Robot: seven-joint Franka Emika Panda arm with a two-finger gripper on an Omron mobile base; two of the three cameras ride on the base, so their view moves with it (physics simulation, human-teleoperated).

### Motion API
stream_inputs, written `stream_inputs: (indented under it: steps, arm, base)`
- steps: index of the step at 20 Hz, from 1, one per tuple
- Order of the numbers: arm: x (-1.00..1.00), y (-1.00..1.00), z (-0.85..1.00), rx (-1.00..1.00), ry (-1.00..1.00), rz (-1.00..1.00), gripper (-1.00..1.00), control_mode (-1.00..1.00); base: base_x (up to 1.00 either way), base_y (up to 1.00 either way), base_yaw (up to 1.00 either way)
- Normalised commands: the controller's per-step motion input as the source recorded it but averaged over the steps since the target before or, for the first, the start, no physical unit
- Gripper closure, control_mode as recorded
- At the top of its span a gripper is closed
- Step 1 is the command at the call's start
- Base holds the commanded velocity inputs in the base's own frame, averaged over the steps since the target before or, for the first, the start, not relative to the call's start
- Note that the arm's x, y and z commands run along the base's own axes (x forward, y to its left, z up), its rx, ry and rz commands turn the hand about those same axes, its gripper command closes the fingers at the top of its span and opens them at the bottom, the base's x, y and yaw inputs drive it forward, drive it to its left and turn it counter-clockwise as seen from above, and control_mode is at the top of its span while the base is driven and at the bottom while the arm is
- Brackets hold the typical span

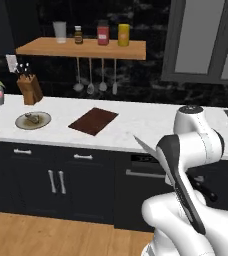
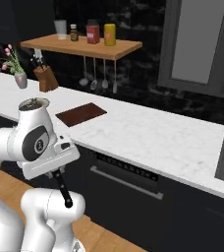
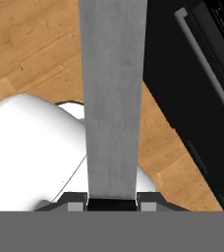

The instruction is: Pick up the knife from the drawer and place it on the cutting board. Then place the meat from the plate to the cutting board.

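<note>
Grey-bladed knife is clamped in the end effector; carrying it to the dark reddish-brown rectangular cutting board ahead is called for next.

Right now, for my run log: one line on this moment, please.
gripper: shut on knife | cutting board: bare | meat: on plate

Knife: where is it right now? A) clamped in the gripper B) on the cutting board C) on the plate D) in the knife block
A: the hand view shows the knife blade running up from between the shut gripper tips; in the left base view the cutting board is bare and the plate holds just the meat.
</note>
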Motion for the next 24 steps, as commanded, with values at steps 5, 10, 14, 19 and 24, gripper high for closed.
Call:
stream_inputs:
  steps: [5,10,14,19,24]
  arm:
    - [0.00,0.00,0.00,0.00,0.00,0.00,1.00,1.00]
    - [0.00,0.00,0.00,0.00,0.00,0.00,1.00,1.00]
    - [0.00,0.00,0.00,0.00,0.00,0.00,1.00,1.00]
    - [0.00,0.00,0.00,0.00,0.00,0.00,1.00,1.00]
    - [0.00,0.00,0.00,0.00,0.00,0.00,1.00,1.00]
  base:
    - [0.91,1.00,-0.11]
    - [0.80,1.00,-0.20]
    - [0.75,1.00,-0.32]
    - [0.69,1.00,-0.38]
    - [0.06,0.72,-0.43]
